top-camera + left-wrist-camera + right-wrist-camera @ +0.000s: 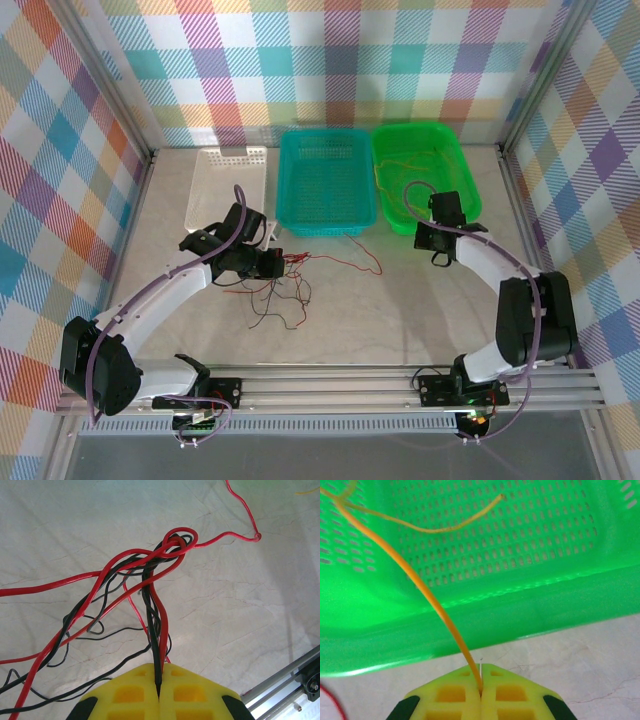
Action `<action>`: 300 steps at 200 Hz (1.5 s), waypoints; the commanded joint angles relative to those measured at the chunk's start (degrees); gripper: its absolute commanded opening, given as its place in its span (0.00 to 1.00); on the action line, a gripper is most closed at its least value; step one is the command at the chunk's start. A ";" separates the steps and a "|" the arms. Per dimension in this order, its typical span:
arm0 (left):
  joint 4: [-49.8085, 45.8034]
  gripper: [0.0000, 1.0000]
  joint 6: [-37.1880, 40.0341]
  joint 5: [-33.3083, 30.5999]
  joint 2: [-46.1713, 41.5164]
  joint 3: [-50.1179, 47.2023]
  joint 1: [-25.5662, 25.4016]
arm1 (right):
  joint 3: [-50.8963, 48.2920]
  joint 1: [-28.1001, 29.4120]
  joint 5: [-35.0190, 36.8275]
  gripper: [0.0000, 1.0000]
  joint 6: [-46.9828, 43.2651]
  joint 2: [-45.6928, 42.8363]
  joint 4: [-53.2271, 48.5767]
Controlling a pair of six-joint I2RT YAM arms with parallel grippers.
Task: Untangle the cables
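Your left gripper (pixel 159 682) clamped on red and black cables (pixel 156 615) (knot (pixel 175 544) at 12 o'clock) | right gripper (pixel 481 682) clamped on orange cable (pixel 427 595), trailing toward 11 o'clock into green basket (pixel 545 600)

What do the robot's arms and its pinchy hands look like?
The left arm and right arm both have white tube-like links joined by chunky black joints, with a thick purple cable running along each. The left gripper and right gripper have bright yellow fingers with square hollows and black patches at the sides.
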 commanded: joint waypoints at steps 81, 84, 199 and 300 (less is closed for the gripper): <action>0.57 0.00 0.94 2.97 -2.13 0.20 -1.10 | 32.00 -0.25 -3.39 0.00 2.76 9.23 -18.00; 0.65 0.00 1.04 3.16 -2.22 0.15 -1.18 | 33.92 -0.28 -2.94 0.00 2.86 10.98 -19.19; 3.78 0.00 -2.83 8.41 -4.62 0.27 -3.94 | 52.38 -3.38 -2.80 0.63 5.31 24.24 -30.74; 6.56 0.00 -10.23 10.24 -4.38 3.13 -6.22 | 9.20 7.13 -40.82 0.75 7.53 -9.69 -8.48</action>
